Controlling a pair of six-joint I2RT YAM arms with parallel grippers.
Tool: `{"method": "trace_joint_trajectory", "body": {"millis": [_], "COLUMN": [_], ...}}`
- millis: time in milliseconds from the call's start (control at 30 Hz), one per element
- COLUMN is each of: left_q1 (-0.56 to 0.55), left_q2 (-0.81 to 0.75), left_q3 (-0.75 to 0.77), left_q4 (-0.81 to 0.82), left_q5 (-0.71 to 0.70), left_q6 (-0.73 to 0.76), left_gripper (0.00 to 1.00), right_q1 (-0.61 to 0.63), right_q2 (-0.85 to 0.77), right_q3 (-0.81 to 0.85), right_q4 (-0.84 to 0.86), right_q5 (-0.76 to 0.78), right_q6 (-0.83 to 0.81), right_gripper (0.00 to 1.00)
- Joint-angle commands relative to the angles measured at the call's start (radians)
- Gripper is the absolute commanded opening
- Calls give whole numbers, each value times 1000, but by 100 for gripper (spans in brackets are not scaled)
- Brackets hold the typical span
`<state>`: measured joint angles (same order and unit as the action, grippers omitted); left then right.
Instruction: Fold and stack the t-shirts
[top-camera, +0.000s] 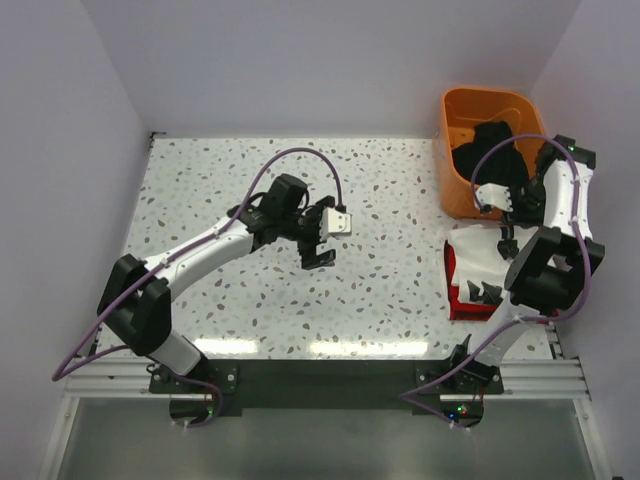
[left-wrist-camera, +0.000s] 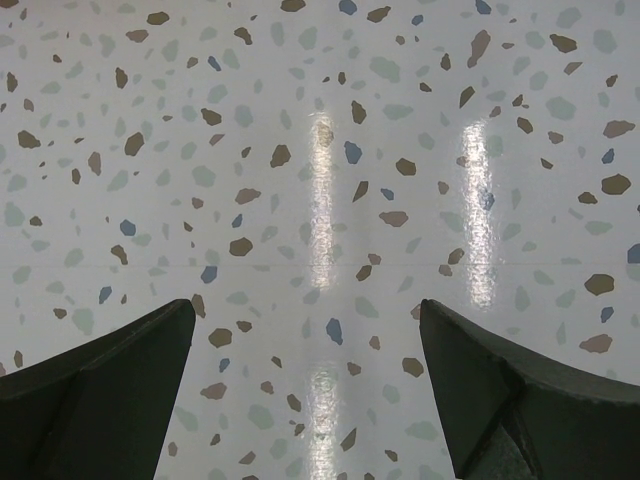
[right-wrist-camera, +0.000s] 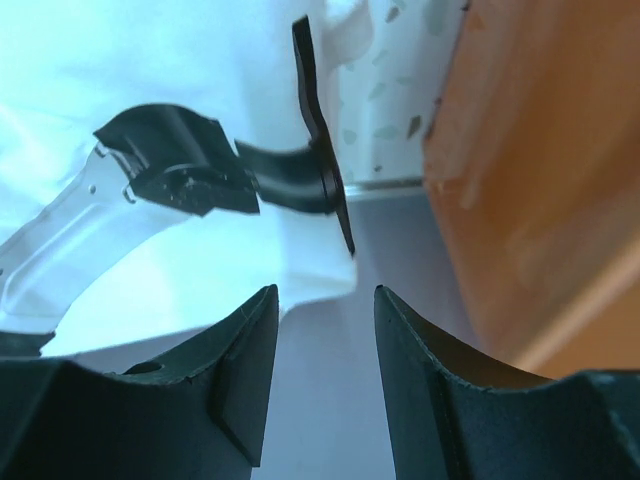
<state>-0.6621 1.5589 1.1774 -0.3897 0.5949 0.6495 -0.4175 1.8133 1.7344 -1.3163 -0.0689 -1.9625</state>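
A folded white t-shirt lies on a red t-shirt at the table's right edge; only the red one's left and front edges show. A black t-shirt lies bunched in the orange tub. My right gripper is open and empty, above the far edge of the white shirt beside the tub. In the right wrist view the gripper holds nothing, with the white shirt beyond it and the tub to the right. My left gripper is open and empty over bare table, as its wrist view shows.
The speckled table is bounded by white walls at the left, back and right. The orange tub stands in the back right corner. Black print shows on the white shirt in the right wrist view.
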Motion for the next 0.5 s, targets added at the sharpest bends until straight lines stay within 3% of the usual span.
{"method": "trace_joint_trajectory", "body": {"millis": [0,467], "left_q1": [6,6], "left_q2": [-19,26], "left_q3": [24,59], "left_q4": [-17,-34], "left_q5": [23,17], "left_q6": [30,29], "left_gripper": [100,100], "right_q1": [-4,-15], "right_q2": [44,156], "right_q3": [53,105], "right_q4": [-175,-159], "right_q5": [58,90], "right_q6": [-197,-242], "right_gripper": [46,49]}}
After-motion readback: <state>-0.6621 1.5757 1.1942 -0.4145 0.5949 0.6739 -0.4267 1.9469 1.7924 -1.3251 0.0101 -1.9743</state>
